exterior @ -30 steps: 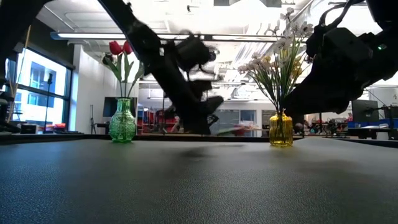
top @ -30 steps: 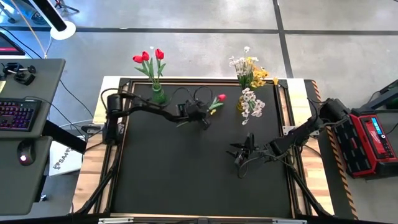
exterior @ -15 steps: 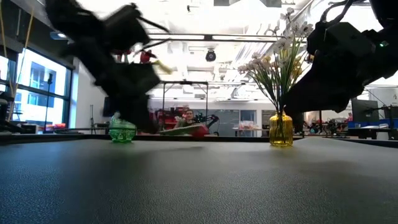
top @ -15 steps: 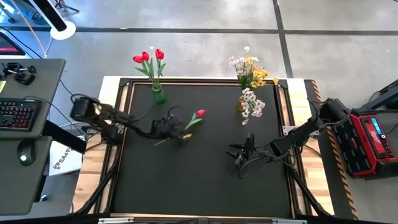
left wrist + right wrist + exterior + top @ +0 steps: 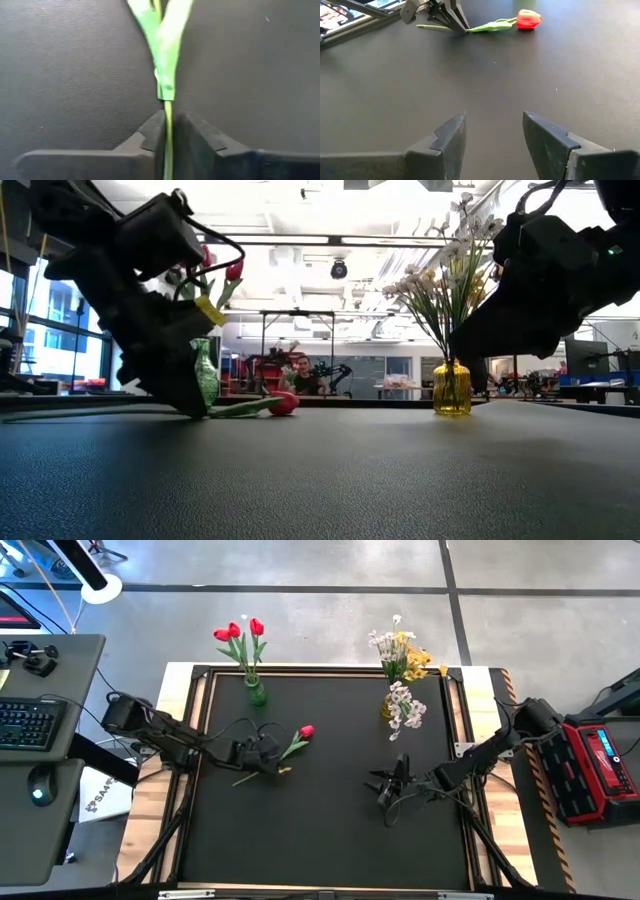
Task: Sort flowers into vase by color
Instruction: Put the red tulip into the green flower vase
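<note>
A red tulip (image 5: 300, 737) lies flat on the black mat left of centre, with its head (image 5: 528, 18) toward the table's right and its stem end toward the near left. My left gripper (image 5: 263, 757) slants down over the stem, its fingers a narrow gap apart on either side of it (image 5: 168, 127). My right gripper (image 5: 381, 790) waits open above the mat's right half. The green vase (image 5: 255, 693) holds red tulips. The yellow vase (image 5: 387, 708) holds white and yellow sprays. My left gripper has the tulip's stem (image 5: 167, 112), just below the leaves, between its fingers, which come slanting down from above and lie across it. A dark slit shows between the stem and one finger (image 5: 197, 135). Whether the other finger touches the stem I cannot tell. The tulip rests on the mat.
Both vases stand along the mat's far edge: green at the left, partly behind my left gripper in the low view (image 5: 205, 370), and yellow (image 5: 451, 388) at the right. Bare mat (image 5: 320, 830) fills the middle and near side. A desk with a keyboard (image 5: 25, 725) stands beyond the table's left edge.
My left gripper has swept from the mat's far middle toward the left and near edges and sunk a little, rolling as it went. The red tulip went with it. The tulip was off the mat before and now lies flat on it.
</note>
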